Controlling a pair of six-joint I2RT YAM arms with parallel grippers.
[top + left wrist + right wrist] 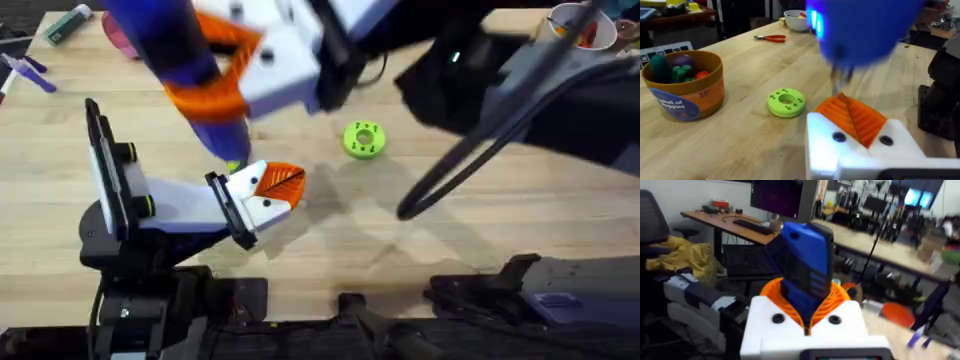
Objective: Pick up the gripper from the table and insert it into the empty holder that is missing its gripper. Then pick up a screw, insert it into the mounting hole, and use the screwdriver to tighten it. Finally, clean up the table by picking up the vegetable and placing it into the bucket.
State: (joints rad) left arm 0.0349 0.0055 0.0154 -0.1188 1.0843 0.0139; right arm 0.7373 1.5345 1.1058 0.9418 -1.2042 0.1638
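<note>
This is a robotics lab or engineering workshop with an office side to it. The work goes on at a pale wooden desk [470, 250] carrying black robot arm bases [130, 250], red-handled pliers [770, 38], a green holed disc [786, 102] and a white bowl [797, 20] of small parts. Behind it, the right wrist view shows a second wooden desk [715, 222] bearing a dark monitor [777, 197] and a keyboard [752, 226], a black office chair [652, 220] draped with yellow cloth [677, 255], and farther benches crowded with equipment and screens [917, 197].
</note>
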